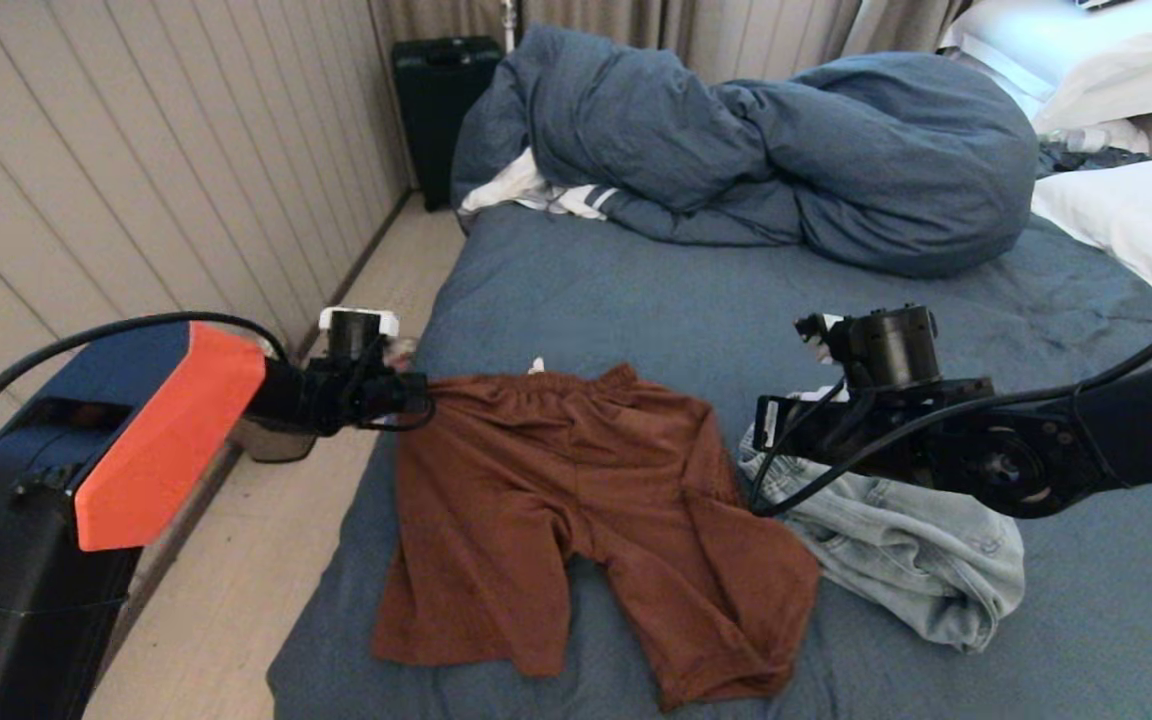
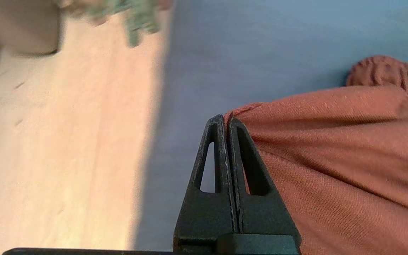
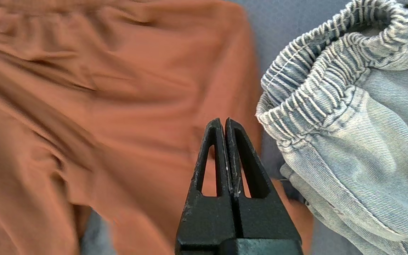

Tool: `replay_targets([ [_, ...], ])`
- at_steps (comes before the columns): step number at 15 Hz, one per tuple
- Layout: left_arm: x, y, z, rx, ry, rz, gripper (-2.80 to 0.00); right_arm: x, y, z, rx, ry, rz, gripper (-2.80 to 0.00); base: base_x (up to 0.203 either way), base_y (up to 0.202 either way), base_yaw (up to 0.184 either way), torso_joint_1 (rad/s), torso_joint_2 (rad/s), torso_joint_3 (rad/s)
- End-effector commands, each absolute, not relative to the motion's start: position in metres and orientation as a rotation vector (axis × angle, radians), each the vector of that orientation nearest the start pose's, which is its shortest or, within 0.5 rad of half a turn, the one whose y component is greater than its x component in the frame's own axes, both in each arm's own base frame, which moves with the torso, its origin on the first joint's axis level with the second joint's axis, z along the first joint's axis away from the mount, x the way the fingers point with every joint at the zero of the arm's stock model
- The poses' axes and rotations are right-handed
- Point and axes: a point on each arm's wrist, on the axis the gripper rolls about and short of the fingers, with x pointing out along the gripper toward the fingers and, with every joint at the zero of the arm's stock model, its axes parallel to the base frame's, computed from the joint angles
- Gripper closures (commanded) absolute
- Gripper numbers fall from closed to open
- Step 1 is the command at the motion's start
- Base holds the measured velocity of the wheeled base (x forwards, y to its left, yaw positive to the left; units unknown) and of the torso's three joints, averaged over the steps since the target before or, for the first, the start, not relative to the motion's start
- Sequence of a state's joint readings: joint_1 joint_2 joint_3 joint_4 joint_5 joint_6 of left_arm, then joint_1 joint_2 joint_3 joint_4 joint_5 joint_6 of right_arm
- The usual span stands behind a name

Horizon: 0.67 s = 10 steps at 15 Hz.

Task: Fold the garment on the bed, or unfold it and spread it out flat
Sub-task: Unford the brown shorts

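Rust-brown shorts (image 1: 576, 500) lie mostly spread on the slate-blue bed (image 1: 636, 290), waistband toward the far side and legs toward me. At the bed's left edge my left gripper (image 1: 421, 395) is shut on the waistband's left corner, and the cloth is drawn taut into the closed jaws (image 2: 226, 118). The shorts (image 2: 331, 159) fan out from that pinch. My right gripper (image 1: 764, 432) hovers over the right side of the shorts (image 3: 101, 106), beside the denim. Its jaws (image 3: 224, 122) are shut with nothing between them.
Crumpled light-blue denim (image 1: 916, 560) (image 3: 360, 124) lies just right of the shorts. A bunched blue duvet (image 1: 786, 150) and a white striped cloth (image 1: 536, 190) fill the far side, with white pillows (image 1: 1136, 215) at right. Wooden floor (image 1: 266, 560) and a black suitcase (image 1: 441, 110) are at left.
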State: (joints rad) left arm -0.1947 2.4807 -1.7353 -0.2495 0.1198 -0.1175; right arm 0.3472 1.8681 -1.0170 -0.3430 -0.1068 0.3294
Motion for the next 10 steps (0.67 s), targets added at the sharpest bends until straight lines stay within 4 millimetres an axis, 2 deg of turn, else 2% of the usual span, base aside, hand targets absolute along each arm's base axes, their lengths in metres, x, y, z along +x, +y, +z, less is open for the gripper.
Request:
replay_targets([
  [1,0.4998,-0.0826,0.0795,-0.046,0.483,-0.020,0.00,0.3297,0.1171,0.1554,0.208,0.527,0.151,0.00,0.000,0.000,0.000,0.000,0.00,0.000],
  [7,0.4996,-0.0753,0.0775,-0.047,0.495,-0.005,0.00,0.3298,0.1166,0.1554,0.209,0.527,0.150,0.00,0.000,0.000,0.000,0.000,0.00,0.000],
  [10,0.4954,-0.0751,0.0859,-0.046,0.500,-0.006,0.00,0.3298,0.1166,0.1554,0.209,0.527,0.150,0.00,0.000,0.000,0.000,0.000,0.00,0.000],
])
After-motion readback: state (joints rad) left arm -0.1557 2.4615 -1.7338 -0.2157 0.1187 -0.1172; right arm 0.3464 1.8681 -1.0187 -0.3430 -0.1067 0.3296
